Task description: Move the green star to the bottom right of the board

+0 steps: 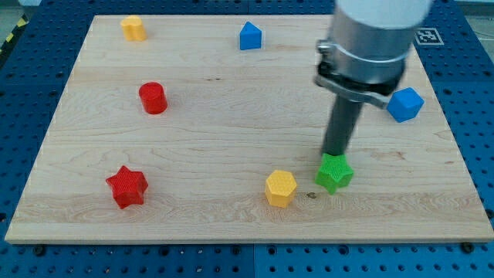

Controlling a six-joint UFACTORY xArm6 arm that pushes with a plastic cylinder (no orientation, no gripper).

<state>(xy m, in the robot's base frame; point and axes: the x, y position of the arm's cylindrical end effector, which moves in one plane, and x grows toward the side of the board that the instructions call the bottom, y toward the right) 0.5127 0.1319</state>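
Observation:
The green star (335, 173) lies on the wooden board (231, 100), right of centre near the view's bottom. My tip (333, 157) stands at the star's upper edge, touching or nearly touching it. The rod rises from there to the arm's grey body at the view's top right. A yellow hexagonal block (280, 188) lies just left of the star, a small gap apart.
A red star (126, 187) lies at the bottom left. A red cylinder (153, 98) sits at the left. A yellow block (133, 28) is at the top left. A blue house-shaped block (249, 35) is at top centre. A blue cube (404, 104) is at the right.

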